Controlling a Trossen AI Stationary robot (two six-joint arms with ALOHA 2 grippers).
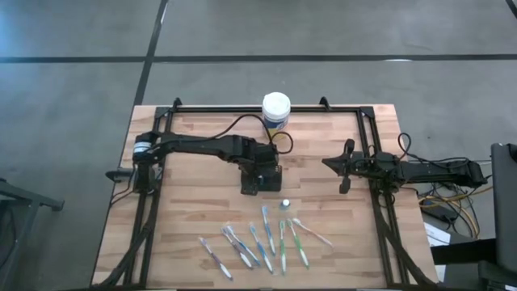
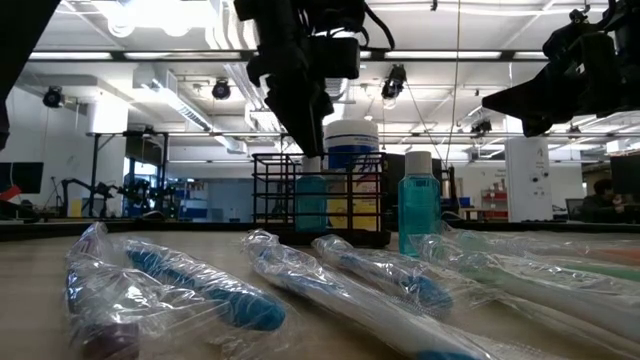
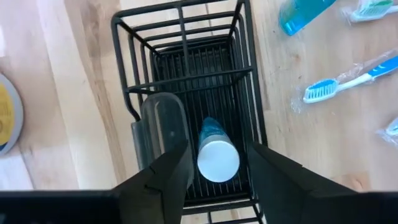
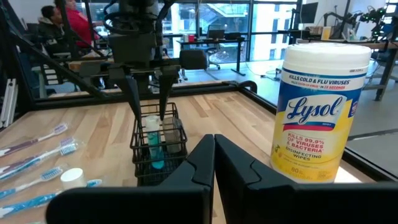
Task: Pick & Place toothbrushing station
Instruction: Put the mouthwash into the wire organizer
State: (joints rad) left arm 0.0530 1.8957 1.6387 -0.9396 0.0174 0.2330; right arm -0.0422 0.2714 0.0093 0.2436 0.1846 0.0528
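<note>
Mid-desk: left gripper [image 3: 214, 177] hangs over the black wire caddy [image 1: 260, 179], jaws apart either side of a white-capped blue tube [image 3: 217, 155] standing inside.
Tube vs jaws: right between them, not pinched as far as I can tell.
Tip: I'd lift straight up so the fingers clear the wires.
Next up: second tube [image 1: 285, 204] at 5 o'clock from the caddy, toothbrushes [image 1: 266, 229] at 6.
Right gripper [image 1: 346, 166]: parked at 3 o'clock, jaws together.

Lysol wipes canister [image 4: 320, 112], white lid, yellow label, upright at wooden table's [image 1: 194, 174] far edge.
</note>
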